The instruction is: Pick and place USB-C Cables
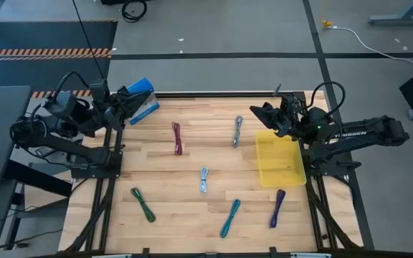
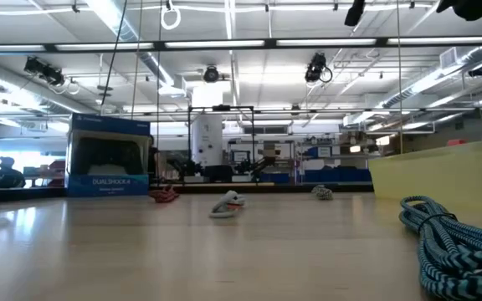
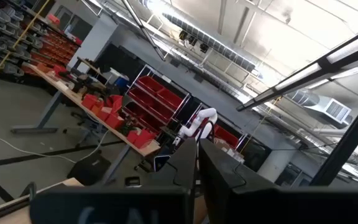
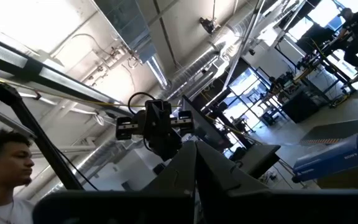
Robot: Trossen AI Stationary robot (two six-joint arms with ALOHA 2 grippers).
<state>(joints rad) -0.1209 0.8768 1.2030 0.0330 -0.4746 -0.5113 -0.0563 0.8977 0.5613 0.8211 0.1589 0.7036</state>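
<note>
Six cable bundles lie flat and apart on the wooden table: maroon (image 1: 177, 138), grey (image 1: 238, 132), pale blue (image 1: 203, 179), green (image 1: 143, 204), teal (image 1: 230, 218) and purple (image 1: 277, 208). In the low view the teal bundle (image 2: 458, 242) is close at the right, with the pale blue (image 2: 227, 205), maroon (image 2: 164, 195) and grey (image 2: 321, 192) ones farther off. My left gripper (image 1: 126, 106) is shut and raised at the table's far left corner, by the blue box. My right gripper (image 1: 258, 115) is shut and raised above the yellow tray's far end. Both wrist views look up at the ceiling.
A shallow yellow tray (image 1: 279, 159) sits at the table's right side, under the right arm. A blue box (image 1: 142, 100) stands at the far left corner. A person shows at the edge of the right wrist view (image 4: 5, 168), beyond the table.
</note>
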